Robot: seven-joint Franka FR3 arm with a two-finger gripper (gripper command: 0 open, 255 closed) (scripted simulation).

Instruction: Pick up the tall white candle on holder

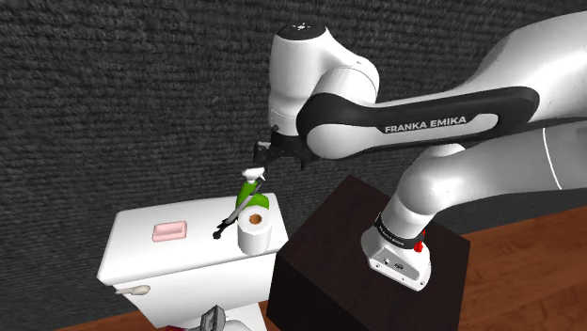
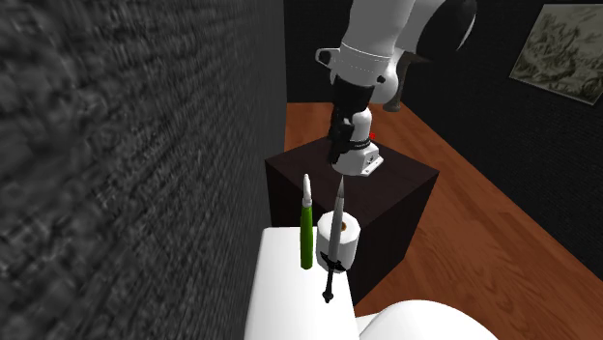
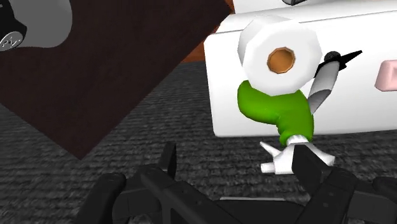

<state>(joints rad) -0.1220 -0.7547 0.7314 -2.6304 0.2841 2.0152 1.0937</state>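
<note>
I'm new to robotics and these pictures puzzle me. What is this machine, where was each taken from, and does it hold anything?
It is a white robot arm on a dark box. One camera looks over its shoulder, one faces it along the wall, one sits on its hand. Below is a white toilet tank carrying pink soap, a toilet paper roll, a green spray bottle and a slim grey candle on a black holder. The black gripper hangs above the bottle, fingers apart, holding nothing.
</note>
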